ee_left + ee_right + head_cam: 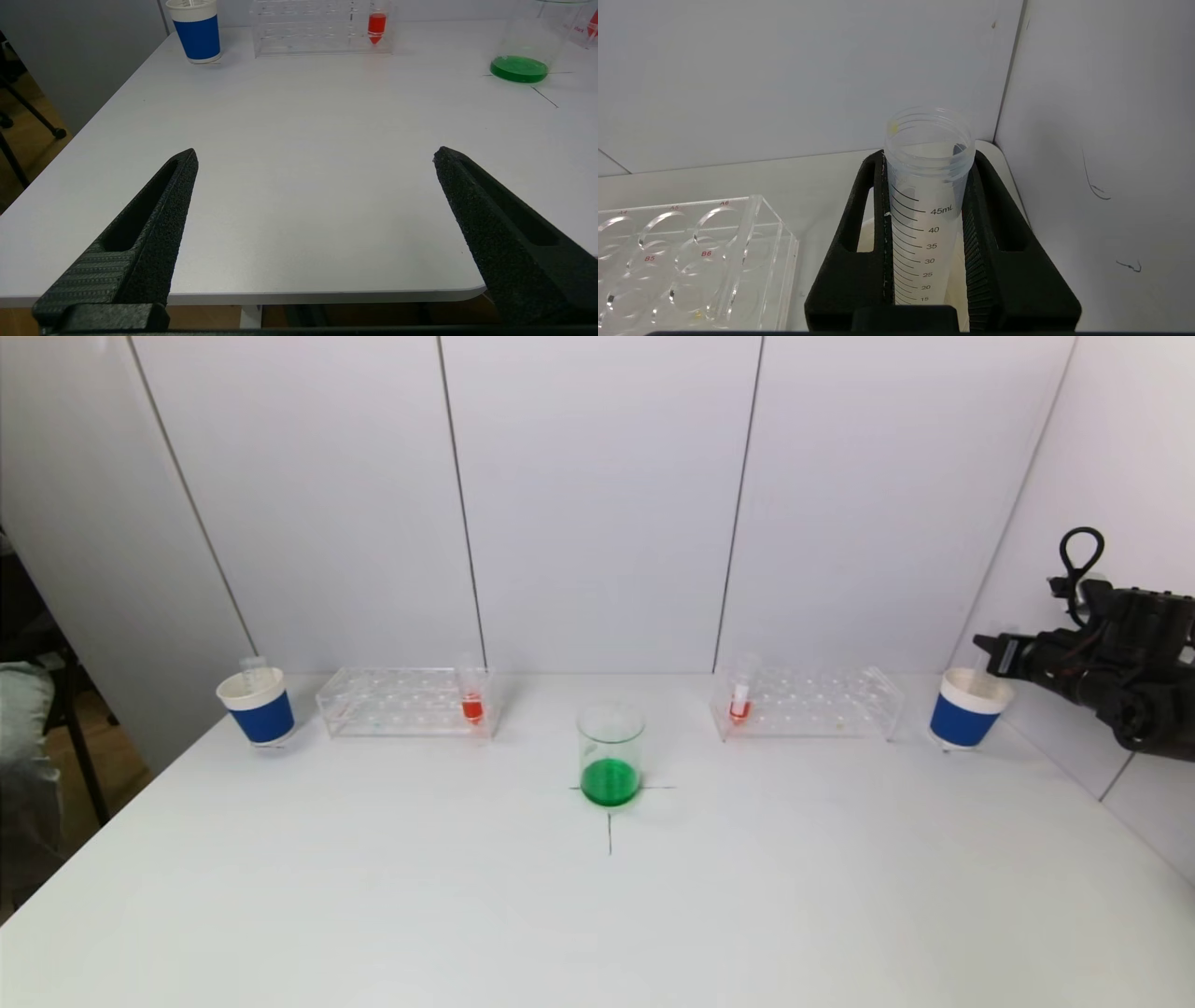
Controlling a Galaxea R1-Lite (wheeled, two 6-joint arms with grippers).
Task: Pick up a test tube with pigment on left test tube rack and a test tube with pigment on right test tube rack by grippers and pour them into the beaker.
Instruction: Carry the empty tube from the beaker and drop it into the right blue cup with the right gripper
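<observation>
A glass beaker [611, 756] with green liquid stands mid-table; it also shows in the left wrist view [528, 46]. The left rack [406, 702] holds a tube of red pigment [472, 695], which also shows in the left wrist view [376, 25]. The right rack [808, 702] holds another red tube [740, 698]. My right gripper [990, 653] is shut on an empty graduated test tube [924, 210], upright over the right blue cup [966, 709]. My left gripper [315, 156] is open and empty, well above the table's near left edge, outside the head view.
A left blue cup [258, 707] with an empty tube [252, 668] in it stands beside the left rack. White wall panels stand close behind the racks and to the right of my right arm. The right rack's end [691, 252] is next to my right gripper.
</observation>
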